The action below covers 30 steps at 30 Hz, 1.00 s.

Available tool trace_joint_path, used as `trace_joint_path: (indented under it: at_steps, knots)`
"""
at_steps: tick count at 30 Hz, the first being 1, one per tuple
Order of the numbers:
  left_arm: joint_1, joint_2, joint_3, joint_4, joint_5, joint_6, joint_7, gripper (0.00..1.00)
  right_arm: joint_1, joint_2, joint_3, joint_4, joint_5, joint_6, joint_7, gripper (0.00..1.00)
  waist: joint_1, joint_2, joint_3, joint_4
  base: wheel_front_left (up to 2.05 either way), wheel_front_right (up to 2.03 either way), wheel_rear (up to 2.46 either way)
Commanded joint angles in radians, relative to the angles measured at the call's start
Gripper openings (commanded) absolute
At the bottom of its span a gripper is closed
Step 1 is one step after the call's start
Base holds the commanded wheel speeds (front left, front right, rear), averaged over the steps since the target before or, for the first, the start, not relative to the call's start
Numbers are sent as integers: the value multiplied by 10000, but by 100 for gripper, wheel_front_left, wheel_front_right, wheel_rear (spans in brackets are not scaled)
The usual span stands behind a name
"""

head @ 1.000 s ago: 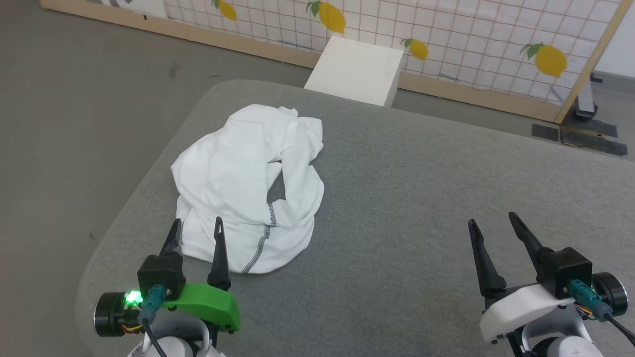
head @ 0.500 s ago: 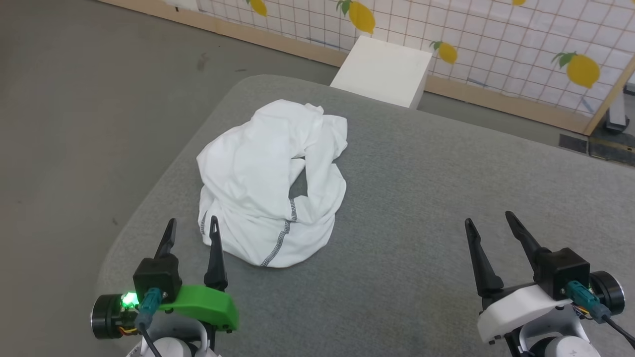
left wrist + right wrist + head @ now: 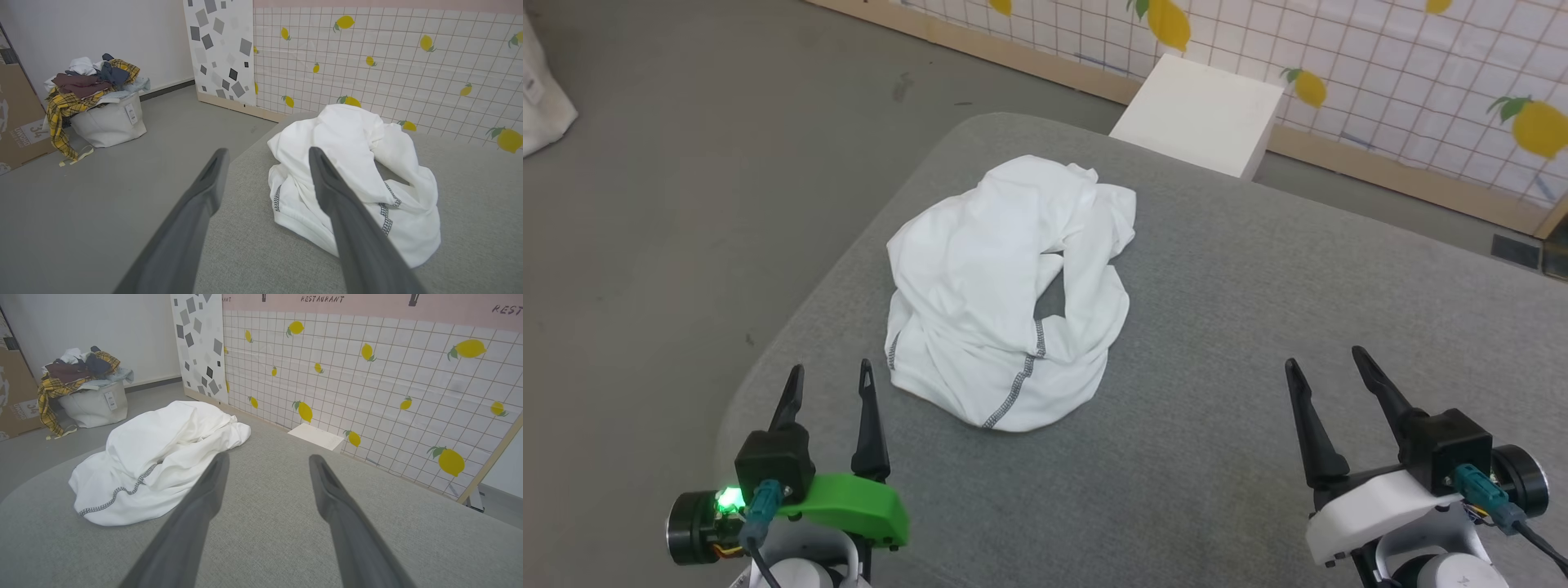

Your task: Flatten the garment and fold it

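The garment (image 3: 988,294) is a white T-shirt crumpled in a loose heap on the left half of the grey padded table (image 3: 1258,310), with dark stitched hems at its near edge. It also appears in the left wrist view, garment (image 3: 351,171), and in the right wrist view, garment (image 3: 151,457). My left gripper (image 3: 831,380) is open just short of the heap's near left corner, touching nothing. My right gripper (image 3: 1327,366) is open over bare table far to the right of the shirt.
A rigid white box (image 3: 1196,114) stands behind the table's far edge, against a lemon-print grid panel (image 3: 1380,73). A white basket heaped with clothes (image 3: 94,98) sits on the floor to the left. The table's rounded left corner (image 3: 760,384) lies beside my left gripper.
The head camera has swung left, so the shirt, box and table edge sit further right in the picture. The grippers stay open and the shirt keeps its shape.
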Motion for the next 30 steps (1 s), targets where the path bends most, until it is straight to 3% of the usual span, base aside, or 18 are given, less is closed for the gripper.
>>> trace_joint_path:
  at_steps: [1,30]
  knots:
    - [-51,57,-20,39,-157,91,-114,100,-74,-4,15,-51,-36,49,-88,100,0,0,39,114,0,0,0]
    - [-152,153,-218,253,-514,460,-711,100,-140,-4,3,-38,20,65,-309,100,0,0,208,1353,0,0,0]
